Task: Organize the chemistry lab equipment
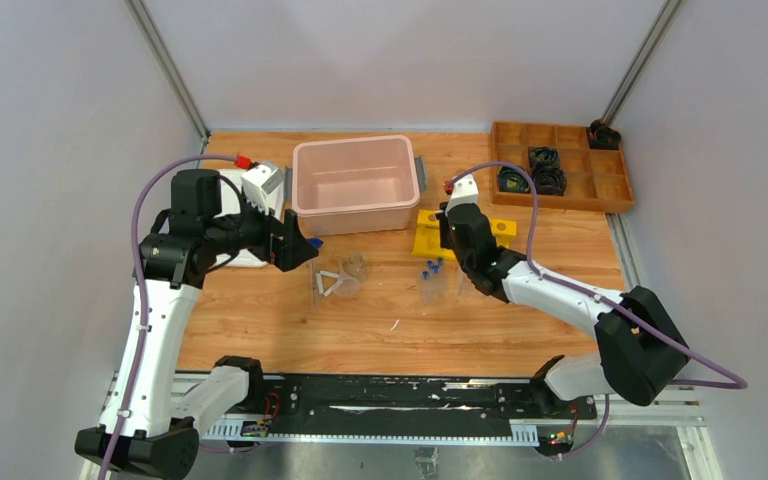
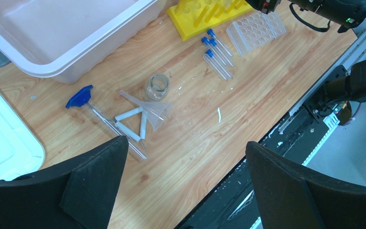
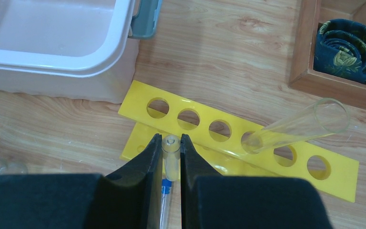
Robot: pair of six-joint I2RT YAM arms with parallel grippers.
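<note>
Wooden table (image 1: 260,330), pink bin (image 1: 355,218) at the back. Just in front of the bin: beaker (image 2: 157,87), funnel (image 2: 155,112), blue-capped tubes (image 2: 217,55). The yellow rack (image 1: 426,238) sits at its right front corner, the wooden tray (image 1: 560,204) farther right.

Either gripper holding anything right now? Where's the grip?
The right gripper is shut on a small clear tube, pinched at the fingertips near the tube's upper end. The left gripper is open and holds nothing.

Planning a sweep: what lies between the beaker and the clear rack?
Blue-capped tubes lie there, loose and flat; the left wrist view shows them.
</note>
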